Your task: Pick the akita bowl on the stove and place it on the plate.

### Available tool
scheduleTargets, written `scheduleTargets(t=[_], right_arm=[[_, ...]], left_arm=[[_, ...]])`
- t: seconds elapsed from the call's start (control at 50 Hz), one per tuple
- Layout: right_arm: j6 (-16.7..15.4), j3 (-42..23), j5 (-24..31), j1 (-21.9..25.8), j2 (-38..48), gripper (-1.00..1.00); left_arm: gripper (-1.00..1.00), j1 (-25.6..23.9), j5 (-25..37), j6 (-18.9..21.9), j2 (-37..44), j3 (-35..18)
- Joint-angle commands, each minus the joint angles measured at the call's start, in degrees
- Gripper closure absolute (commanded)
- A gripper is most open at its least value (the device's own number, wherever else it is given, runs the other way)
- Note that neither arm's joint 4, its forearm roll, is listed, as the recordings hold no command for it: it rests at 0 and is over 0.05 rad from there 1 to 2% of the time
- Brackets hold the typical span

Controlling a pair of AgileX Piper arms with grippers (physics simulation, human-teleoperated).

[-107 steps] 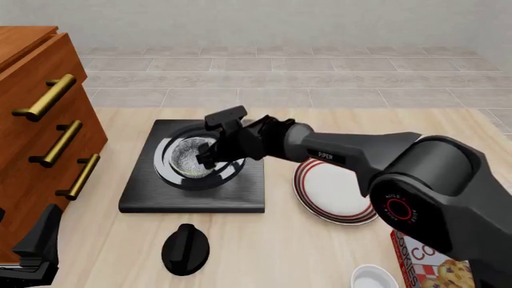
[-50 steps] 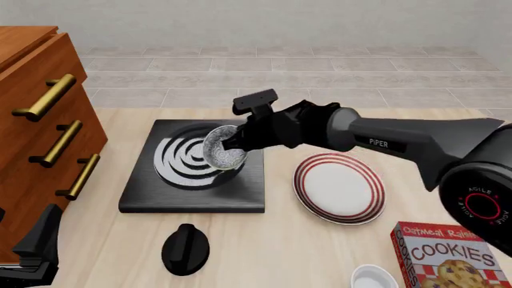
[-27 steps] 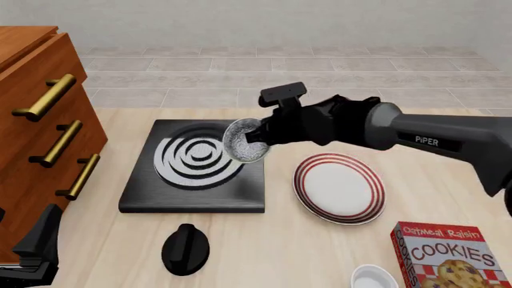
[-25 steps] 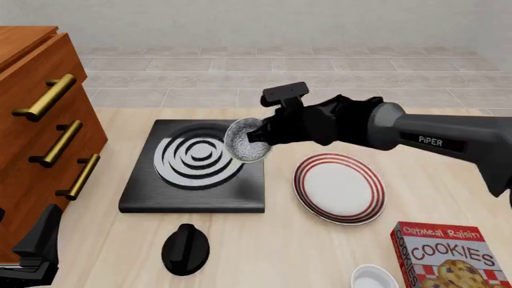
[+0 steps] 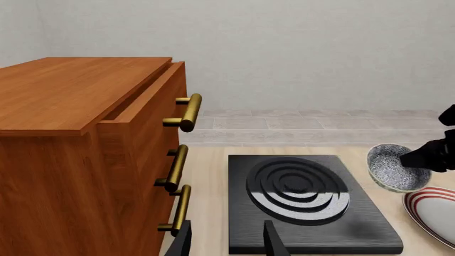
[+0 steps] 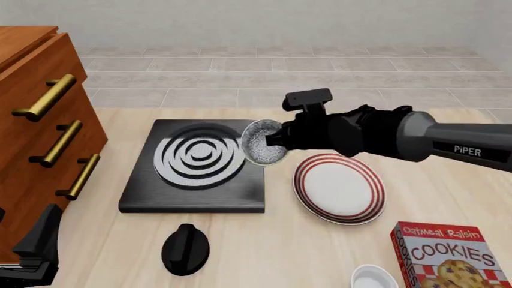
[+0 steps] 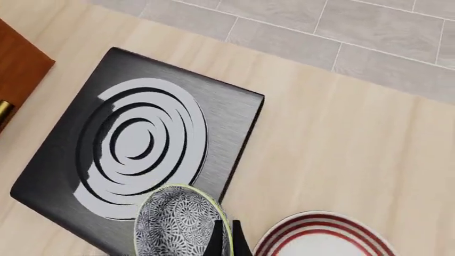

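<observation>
The akita bowl (image 6: 262, 145) hangs tilted in the air over the right edge of the stove (image 6: 237, 193), just left of the plate (image 6: 340, 187). My right gripper (image 6: 277, 140) is shut on the bowl's rim, its fingers pinching the wall. In the right wrist view the bowl (image 7: 176, 228) sits at the fingertips (image 7: 217, 240), with the stove (image 7: 233, 113) and the red-ringed plate (image 7: 323, 239) beneath. The left wrist view shows the bowl (image 5: 393, 168) beside the stove (image 5: 359, 226) and the plate (image 5: 435, 214). My left gripper (image 5: 229, 242) is open and low, near the cabinet.
A wooden drawer cabinet (image 6: 36, 123) with brass handles stands along the left. A black knob (image 6: 184, 248) lies in front of the stove. A cookie box (image 6: 448, 257) and a plain white bowl (image 6: 375, 279) sit at the front right.
My right gripper has lifted the bowl off the burner rings and carried it rightward to the stove's right edge, near the plate. The left arm has not moved.
</observation>
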Motion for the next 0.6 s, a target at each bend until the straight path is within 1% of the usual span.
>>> scheduleTargets(t=[0.02,0.44,0.6], right_arm=[[0.93,3.64,-2.27,-1.64,-2.35,1.0],[1.94,9.86,-5.87,-3.95,-5.3,1.0],[2.02,11.45,-6.39,-5.14,-6.59,1.0]], left_arm=[[-1.0,0.0,0.0,0.0,0.0,0.0],[-1.0,0.0,0.0,0.0,0.0,0.0],[-1.0,0.0,0.0,0.0,0.0,0.0]])
